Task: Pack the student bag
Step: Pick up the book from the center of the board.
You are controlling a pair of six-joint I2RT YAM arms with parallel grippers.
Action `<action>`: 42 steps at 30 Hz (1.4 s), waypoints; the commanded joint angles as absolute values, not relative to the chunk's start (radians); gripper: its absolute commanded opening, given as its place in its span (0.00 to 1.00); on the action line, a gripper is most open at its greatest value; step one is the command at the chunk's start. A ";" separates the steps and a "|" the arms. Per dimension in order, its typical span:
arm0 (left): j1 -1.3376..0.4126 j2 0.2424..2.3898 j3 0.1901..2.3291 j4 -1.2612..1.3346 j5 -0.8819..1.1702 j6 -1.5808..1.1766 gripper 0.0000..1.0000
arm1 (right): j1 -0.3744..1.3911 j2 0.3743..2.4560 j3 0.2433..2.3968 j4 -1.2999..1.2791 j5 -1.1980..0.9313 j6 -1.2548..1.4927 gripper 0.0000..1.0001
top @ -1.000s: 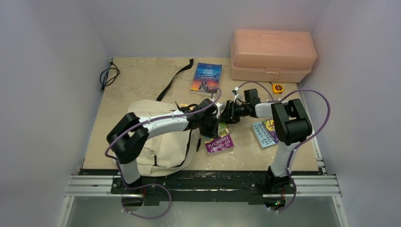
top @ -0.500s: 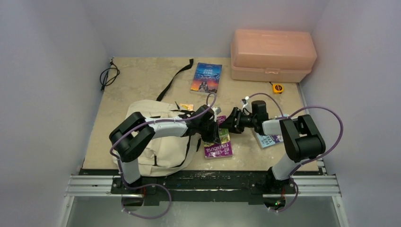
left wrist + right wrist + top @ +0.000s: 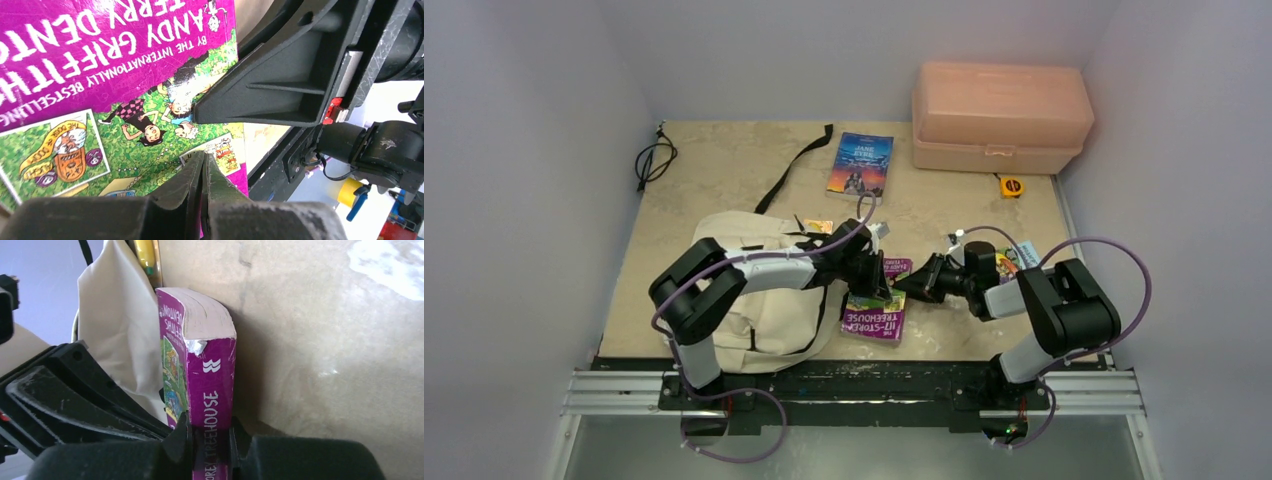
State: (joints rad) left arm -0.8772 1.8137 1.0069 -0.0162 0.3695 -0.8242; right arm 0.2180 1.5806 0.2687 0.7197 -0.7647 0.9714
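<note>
The right gripper (image 3: 207,437) pinches the purple Treehouse book (image 3: 209,365) by its spine. The student bag (image 3: 779,320) lies left of it, nearer the left gripper (image 3: 202,172), whose jaws are squeezed shut.

The beige table (image 3: 724,170) carries the student bag (image 3: 764,315). A purple book (image 3: 876,322) lies just right of the bag. Beyond the bag to the right sit a blue book (image 3: 861,163), a yellow tape measure (image 3: 1011,186) and a pink box (image 3: 999,115); beyond it to the left, a coiled black cable (image 3: 652,160).
</note>
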 commanded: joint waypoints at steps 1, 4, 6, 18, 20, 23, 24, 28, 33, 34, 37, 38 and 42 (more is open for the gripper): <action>-0.871 1.688 0.961 -0.018 0.313 -0.730 0.06 | 0.247 1.460 0.430 0.511 -0.810 0.827 0.00; -0.865 1.497 0.974 -0.157 0.305 -0.645 0.27 | 0.248 1.379 0.617 0.181 -0.753 0.603 0.00; -0.851 1.370 1.006 -0.267 0.294 -0.583 0.42 | 0.249 1.341 0.706 0.041 -0.767 0.510 0.00; -0.577 1.021 1.396 -0.847 0.231 -0.238 0.77 | 0.394 1.275 1.131 -0.391 -0.906 0.137 0.00; -0.562 1.048 1.453 -0.882 0.315 -0.189 0.79 | 0.462 1.283 1.158 -0.404 -0.959 0.105 0.00; -0.555 1.107 1.528 -0.922 0.480 -0.136 0.94 | 0.562 1.306 1.196 -0.424 -1.024 0.072 0.00; -0.554 1.123 1.540 -0.929 0.526 -0.127 0.97 | 0.589 1.317 1.215 -0.441 -1.048 0.056 0.00; -0.555 1.128 1.489 -0.865 0.706 -0.148 1.00 | 0.676 1.334 1.253 -0.454 -1.130 0.028 0.00; -0.555 1.098 1.357 -0.773 0.886 -0.213 0.98 | 0.713 1.336 1.271 -0.465 -1.190 0.015 0.00; -0.555 1.087 1.336 -0.764 0.895 -0.224 0.96 | 0.715 1.334 1.273 -0.465 -1.190 0.014 0.00; -0.555 1.066 1.267 -0.734 0.920 -0.250 0.85 | 0.719 1.334 1.279 -0.466 -1.198 0.012 0.00; -0.555 1.063 1.244 -0.723 0.930 -0.261 0.79 | 0.721 1.338 1.282 -0.465 -1.204 0.010 0.00; -0.555 1.052 1.188 -0.700 0.979 -0.288 0.54 | 0.723 1.359 1.298 -0.474 -1.218 0.005 0.00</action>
State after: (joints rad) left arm -0.5591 1.0756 1.2289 -0.7788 0.8742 -0.2504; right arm 0.7155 1.3575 1.2251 -0.4927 -1.1271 0.0174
